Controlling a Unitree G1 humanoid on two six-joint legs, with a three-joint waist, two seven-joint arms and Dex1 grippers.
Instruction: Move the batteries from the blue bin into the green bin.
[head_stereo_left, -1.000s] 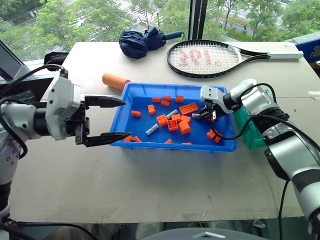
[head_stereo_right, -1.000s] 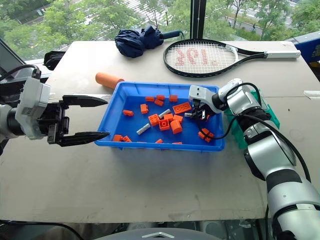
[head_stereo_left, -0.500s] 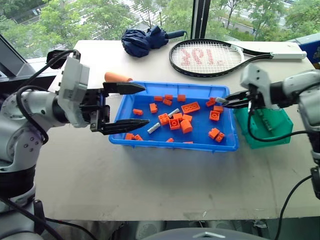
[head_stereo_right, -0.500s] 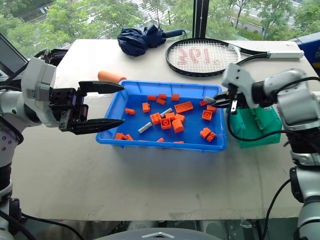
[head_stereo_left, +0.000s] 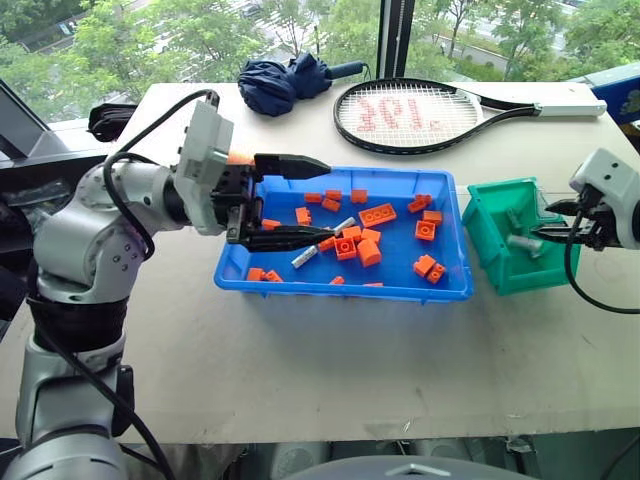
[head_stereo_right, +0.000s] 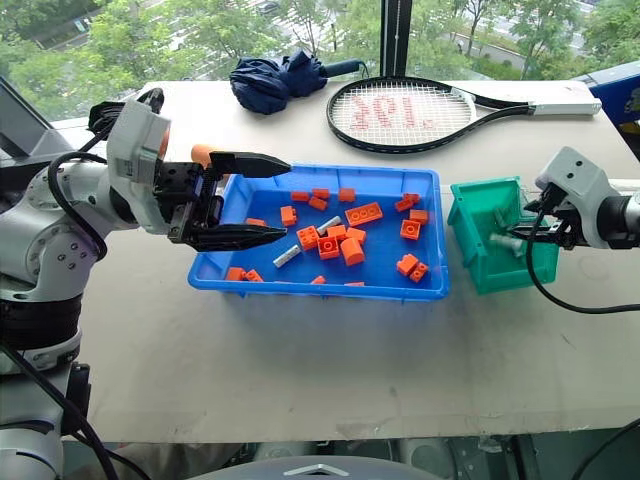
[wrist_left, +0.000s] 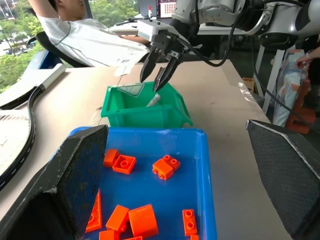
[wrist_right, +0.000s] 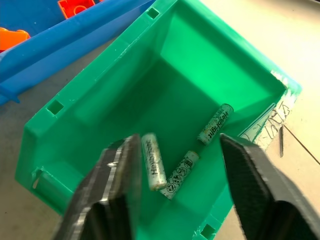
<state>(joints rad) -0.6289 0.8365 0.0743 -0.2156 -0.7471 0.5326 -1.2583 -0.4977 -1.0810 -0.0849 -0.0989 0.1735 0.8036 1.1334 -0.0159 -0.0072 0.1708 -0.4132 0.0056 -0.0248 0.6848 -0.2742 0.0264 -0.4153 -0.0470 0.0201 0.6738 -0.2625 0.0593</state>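
The blue bin (head_stereo_left: 345, 291) holds many orange bricks (head_stereo_left: 369, 252) and two silver batteries (head_stereo_left: 305, 257) (head_stereo_left: 343, 225) near its middle. My left gripper (head_stereo_left: 330, 200) hovers open above the bin's left part, holding nothing. To the bin's right stands the green bin (head_stereo_left: 498, 266). My right gripper (wrist_right: 177, 144) hangs just above its opening, fingers (wrist_right: 120, 170) spread and nothing between them. On the green bin's floor (wrist_right: 190, 95) lie three batteries (wrist_right: 154, 161) (wrist_right: 179, 168) (wrist_right: 215, 124). The left wrist view shows the right gripper (wrist_left: 160, 75) over the green bin (wrist_left: 145, 114).
A tennis racket (head_stereo_left: 430, 115) and a folded navy umbrella (head_stereo_left: 285, 80) lie at the table's far side. An orange cylinder (head_stereo_right: 200, 154) sits behind my left gripper. A seated person (wrist_left: 85, 35) is beyond the table in the left wrist view. Bare tabletop (head_stereo_left: 330, 360) stretches in front of the bins.
My right gripper carried a battery from the blue bin's right side over the green bin and opened; the battery now lies inside. My left gripper moved right, over the blue bin.
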